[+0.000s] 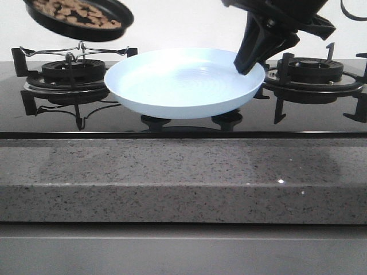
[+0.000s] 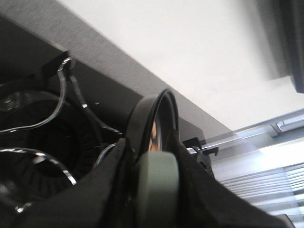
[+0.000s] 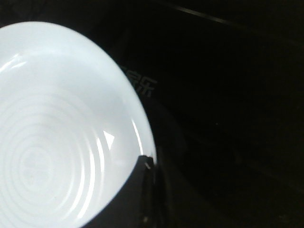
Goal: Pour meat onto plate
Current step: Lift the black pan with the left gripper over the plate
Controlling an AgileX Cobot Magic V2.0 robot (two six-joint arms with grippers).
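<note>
Black pan point(image 1: 80, 20), meat point(image 1: 74, 11) aboard, tilts high in your left hand point(image 2: 154, 185), clenched on its handle point(image 2: 155, 183); your right hand point(image 1: 252, 54) grips the plate point(image 1: 183, 83) rim.

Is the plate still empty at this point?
Empty: the plate shows only bare white surface; the meat sits in the raised pan.
</note>
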